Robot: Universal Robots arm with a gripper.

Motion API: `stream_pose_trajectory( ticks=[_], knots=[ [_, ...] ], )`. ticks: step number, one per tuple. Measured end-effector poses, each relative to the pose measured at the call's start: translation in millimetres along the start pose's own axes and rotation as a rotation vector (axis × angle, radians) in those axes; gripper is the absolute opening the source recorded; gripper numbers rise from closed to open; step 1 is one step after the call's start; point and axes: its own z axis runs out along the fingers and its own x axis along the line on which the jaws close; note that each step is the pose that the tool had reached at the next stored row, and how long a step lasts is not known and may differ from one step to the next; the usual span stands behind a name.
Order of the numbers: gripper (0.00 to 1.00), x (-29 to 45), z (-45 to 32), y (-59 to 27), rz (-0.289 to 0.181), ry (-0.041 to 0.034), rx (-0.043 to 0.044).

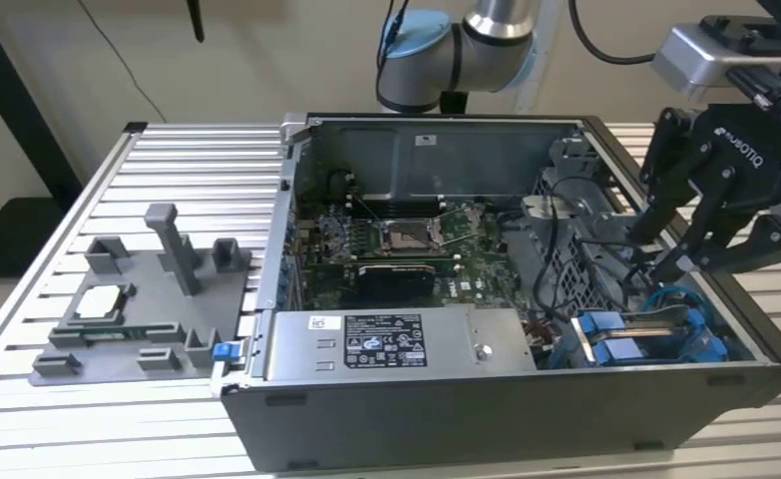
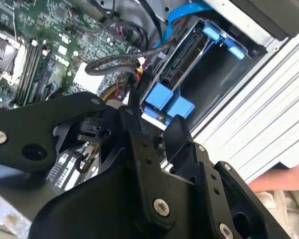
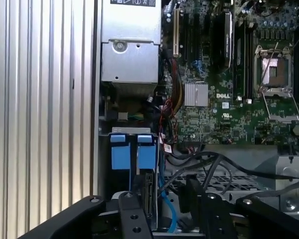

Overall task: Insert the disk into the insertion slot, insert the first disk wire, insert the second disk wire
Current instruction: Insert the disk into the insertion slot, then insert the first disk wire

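Here we are over the open computer case [image 1: 497, 429], and the gripper [image 1: 653, 261] hangs down past the end of the silver power supply [image 1: 390, 344], toward the exterior view's right. Its jaws stand spread with nothing pinched between them. In the first wrist view you look straight through the gap between the two black fingers [image 3: 132, 214].

The disk [image 1: 645, 321] is in: it sits on edge in the insertion slot [image 2: 214, 84], just beside the power supply's end. Its blue caddy tabs [image 3: 135, 152] face that box (two bright squares, side by side). The fingertips hover close above the disk's end farthest from the power supply.

A blue cable [image 2: 184, 12] curls alongside the disk, out beyond the tabs as seen from the power supply. A bundle of black wires [image 2: 114, 62] runs in toward the disk near the fingertips. Whether any plug is seated, I can't tell. Along the power supply's long side lies the green motherboard [image 3: 214, 114].
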Motion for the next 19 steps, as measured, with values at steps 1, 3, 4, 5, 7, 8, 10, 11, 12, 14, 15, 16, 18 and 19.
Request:
stream_pose_trajectory(
  ticks=[1,3,4,5,7,8,10,11,12,14,15,16,18,19],
  knots=[
    [1.0,0.0,0.1,0.2,-0.002,-0.0012,0.0162],
    [1.0,0.1,0.7,1.3,-0.006,-0.0023,0.0445],
    [1.0,0.1,1.5,2.2,-0.01,-0.0021,0.0551],
    [1.0,0.0,2.6,3.5,-0.012,-0.0022,0.0634],
    [1.0,-0.7,4.8,6.3,-0.015,-0.0021,0.0773],
    [1.0,-1.3,6.0,7.5,-0.017,-0.0023,0.0833],
    [1.0,-2.8,8.1,9.4,-0.02,-0.0026,0.0945],
    [1.0,-3.6,9.2,10.3,-0.022,-0.0027,0.1002],
    [1.0,-4.5,10.2,11.3,-0.024,-0.0033,0.1047],
    [1.0,-6.8,11.7,12.9,-0.026,-0.006,0.1119],
    [1.0,-7.7,12.3,13.5,-0.027,-0.0081,0.1152],
    [1.0,-8.3,12.9,13.9,-0.027,-0.0102,0.119],
    [1.0,-8.5,13.3,13.8,-0.029,-0.0133,0.1227],
    [1.0,-8.5,13.3,13.9,-0.03,-0.0133,0.1227]
  ],
)
